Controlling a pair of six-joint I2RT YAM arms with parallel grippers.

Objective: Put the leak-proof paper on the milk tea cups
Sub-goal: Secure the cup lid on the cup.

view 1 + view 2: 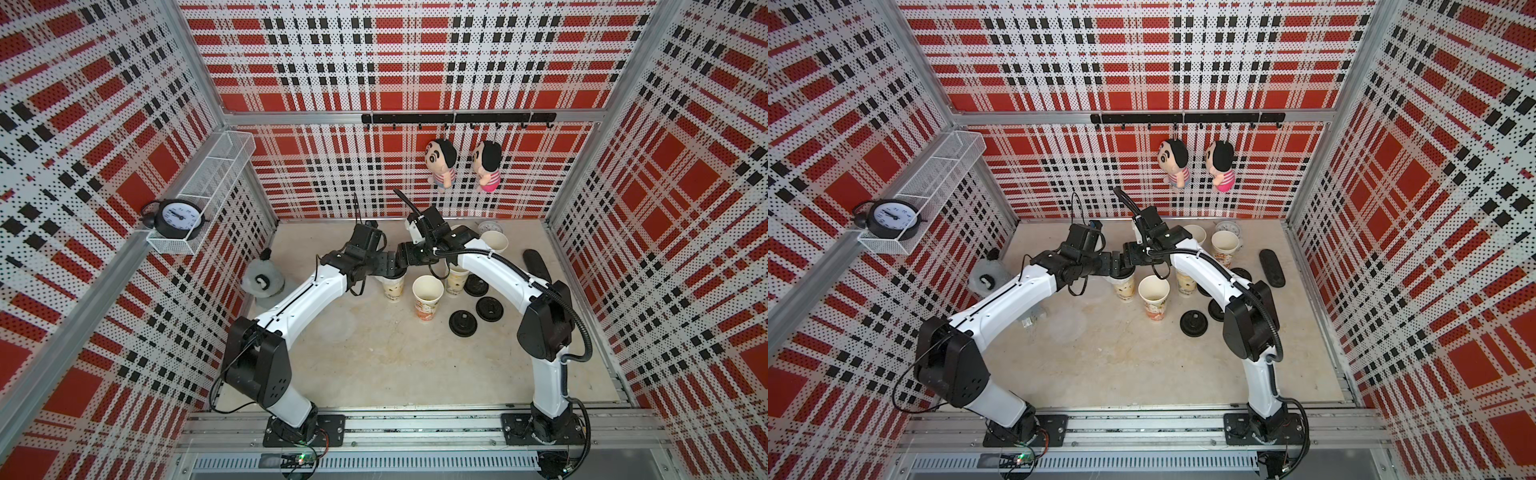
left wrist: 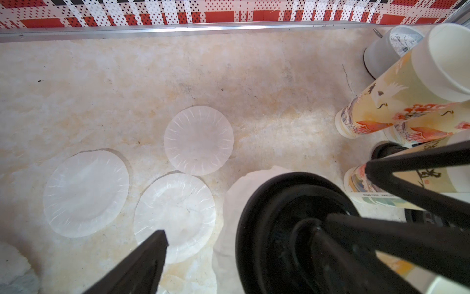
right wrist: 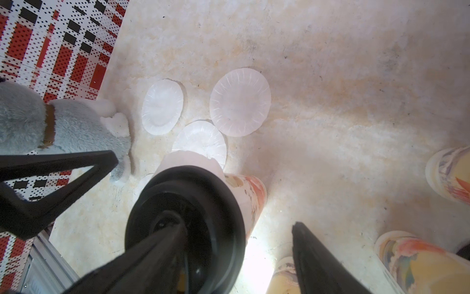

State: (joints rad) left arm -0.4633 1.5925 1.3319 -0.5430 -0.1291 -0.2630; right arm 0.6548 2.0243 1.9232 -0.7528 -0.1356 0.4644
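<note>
**Seating lid on papered cup**

Gripping nothing: left gripper [image 2: 245, 226] and right gripper [image 3: 236, 222] both with jaws apart, one finger each down on the black lid [image 2: 267, 203], probably to seat it over the paper [image 2: 232, 193] draped on the cup [image 1: 392, 290]. Three spare sheets [image 2: 198, 140] flat on the table [image 2: 254, 76] beyond.

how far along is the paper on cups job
Done: one cup has a paper on it, with a black lid on top. In hand: nothing; both sets of jaws stand open over that lid. Left: three papers lie on the table, and at least two other cups stand open.
</note>
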